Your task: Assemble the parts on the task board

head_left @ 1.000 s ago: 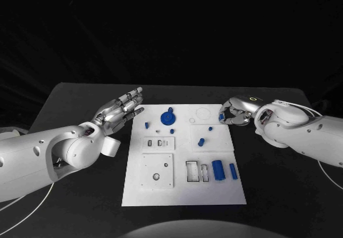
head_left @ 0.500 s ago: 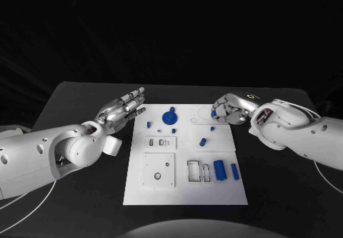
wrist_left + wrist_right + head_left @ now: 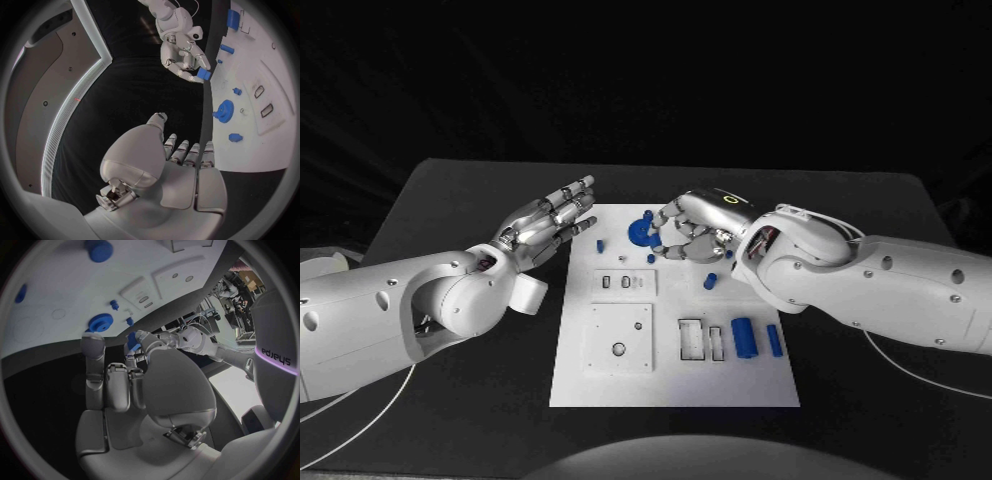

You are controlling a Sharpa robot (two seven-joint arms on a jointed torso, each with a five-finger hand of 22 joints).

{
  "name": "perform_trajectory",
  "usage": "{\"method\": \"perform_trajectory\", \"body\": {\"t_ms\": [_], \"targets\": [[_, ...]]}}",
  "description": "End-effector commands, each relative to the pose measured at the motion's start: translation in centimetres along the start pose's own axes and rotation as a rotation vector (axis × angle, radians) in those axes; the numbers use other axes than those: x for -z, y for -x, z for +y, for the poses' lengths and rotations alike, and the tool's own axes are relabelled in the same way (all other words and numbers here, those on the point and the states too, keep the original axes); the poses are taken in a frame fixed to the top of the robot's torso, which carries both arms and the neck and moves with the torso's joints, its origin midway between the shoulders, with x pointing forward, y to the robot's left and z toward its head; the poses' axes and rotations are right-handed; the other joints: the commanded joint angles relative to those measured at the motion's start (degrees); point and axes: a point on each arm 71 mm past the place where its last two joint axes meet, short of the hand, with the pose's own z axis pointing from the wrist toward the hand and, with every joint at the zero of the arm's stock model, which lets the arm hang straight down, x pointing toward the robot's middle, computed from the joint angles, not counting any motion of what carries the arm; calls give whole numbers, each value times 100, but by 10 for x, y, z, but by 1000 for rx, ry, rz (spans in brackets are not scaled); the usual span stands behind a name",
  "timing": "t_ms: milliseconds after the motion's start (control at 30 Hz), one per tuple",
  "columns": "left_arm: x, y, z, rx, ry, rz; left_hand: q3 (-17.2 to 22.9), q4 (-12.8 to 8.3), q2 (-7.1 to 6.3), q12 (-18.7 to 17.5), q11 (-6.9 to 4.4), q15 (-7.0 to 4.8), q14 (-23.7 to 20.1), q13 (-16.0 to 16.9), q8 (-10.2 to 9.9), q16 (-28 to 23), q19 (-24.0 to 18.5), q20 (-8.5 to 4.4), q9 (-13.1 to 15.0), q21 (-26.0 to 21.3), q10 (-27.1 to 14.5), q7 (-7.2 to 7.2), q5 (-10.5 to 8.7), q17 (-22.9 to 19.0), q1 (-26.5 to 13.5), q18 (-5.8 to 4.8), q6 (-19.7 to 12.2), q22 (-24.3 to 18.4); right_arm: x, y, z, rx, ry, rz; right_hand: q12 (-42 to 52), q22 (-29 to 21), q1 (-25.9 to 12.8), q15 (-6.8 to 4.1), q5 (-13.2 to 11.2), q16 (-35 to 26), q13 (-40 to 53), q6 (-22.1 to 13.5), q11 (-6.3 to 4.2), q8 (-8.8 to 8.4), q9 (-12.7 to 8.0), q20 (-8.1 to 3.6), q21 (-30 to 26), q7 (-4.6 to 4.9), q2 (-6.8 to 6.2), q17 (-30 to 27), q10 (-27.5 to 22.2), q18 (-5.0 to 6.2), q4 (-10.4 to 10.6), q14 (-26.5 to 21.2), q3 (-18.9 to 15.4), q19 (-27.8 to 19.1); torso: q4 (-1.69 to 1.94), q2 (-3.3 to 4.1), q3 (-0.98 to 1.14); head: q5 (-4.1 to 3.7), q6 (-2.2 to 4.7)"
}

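Observation:
The white task board [image 3: 675, 385] lies in the middle of the table. My right hand [image 3: 695, 226] hangs over its far part, beside the blue gear [image 3: 642, 234], and pinches a small blue part [image 3: 201, 75] in its fingertips; the same part [image 3: 133, 341] shows between the fingers in the right wrist view. My left hand [image 3: 545, 221] hovers left of the board's far corner, fingers spread, holding nothing. Small blue pegs [image 3: 600, 246] [image 3: 651, 258] [image 3: 710, 281] stand near the gear. A blue cylinder [image 3: 743, 340] and a blue bar [image 3: 773, 341] lie nearer me.
Recessed pockets [image 3: 689, 339] sit beside the cylinder, and two raised white blocks [image 3: 620, 338] occupy the board's left half. Black table [image 3: 459, 400] surrounds the board on all sides. A white cable [image 3: 358, 425] trails under my left arm.
My right hand has moved left from the board's far right edge to above its far middle, next to the gear, still holding the blue part. The left hand has stayed put.

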Motion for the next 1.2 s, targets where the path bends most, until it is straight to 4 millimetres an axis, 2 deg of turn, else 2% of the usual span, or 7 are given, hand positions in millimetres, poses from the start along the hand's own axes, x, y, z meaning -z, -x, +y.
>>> {"method": "perform_trajectory", "body": {"t_ms": [33,200,400,500,800,1100,1200], "targets": [[0,-3,-2,9,-20,26,-12,-33,-3,24,47,44,-6,3,34,-5,-7,25,5,26,4,13,39,3,36,-8,34,6,-5,-15,2,49,-17,62,22,47,-8,22,46,50,1510,26,26,30,156,-11,67,-7,-46,579,600,-81,-10,439,30,60,-7,-2,-1,-17,-7],[0,-4,-1,10,-20,29,-9,-38,-4,25,48,46,-5,3,37,-4,-6,27,7,26,4,18,39,3,36,-8,44,6,-11,-37,10,62,-21,102,22,99,-31,25,56,79,1510,6,32,14,162,-9,131,0,-61,604,600,-89,-19,447,41,88,13,-2,-8,-35,-26],[-1,-4,-1,11,-20,31,-9,-38,-4,26,48,46,-5,3,38,-4,-6,27,7,26,4,18,39,3,36,-8,46,6,-14,-53,16,68,-33,128,22,109,-34,30,80,77,1510,-8,42,1,168,-7,131,4,-73,595,600,-87,-40,447,57,94,0,2,-1,23,-53],[0,-4,-1,11,-18,30,-4,-44,-3,30,49,48,-5,3,43,-5,-5,29,10,26,7,26,40,3,37,-8,60,6,-14,-58,18,71,-36,137,22,144,-31,37,250,90,1510,-10,50,-10,184,-1,151,14,-87,600,600,-88,-89,447,109,99,-3,1,-3,25,-73],[0,-4,-1,11,-14,31,15,-54,8,37,47,49,-5,4,53,-5,-3,32,14,27,11,49,44,3,38,-7,85,6,-14,-64,17,88,-46,151,22,165,-37,37,373,93,1510,-43,47,-38,195,1,148,28,-107,595,600,-84,-138,443,161,90,1,1,3,17,-125],[0,-3,-1,12,-11,29,29,-60,15,43,44,50,-4,5,58,-5,-3,33,16,27,14,64,47,3,39,-7,100,7,-10,-60,17,81,-25,96,22,235,-16,28,451,138,1510,-35,34,-36,220,-4,221,26,-115,641,600,-93,-204,449,224,102,-1,0,4,19,-126],[0,-4,-1,13,-11,31,32,-62,15,44,44,50,-4,5,60,-4,-3,34,17,27,14,67,48,4,39,-7,105,6,-7,-57,19,82,-17,65,22,309,-2,17,497,111,1510,-8,24,-18,246,-13,316,17,-123,597,600,-105,-252,446,260,129,4,9,8,43,-131]]}}
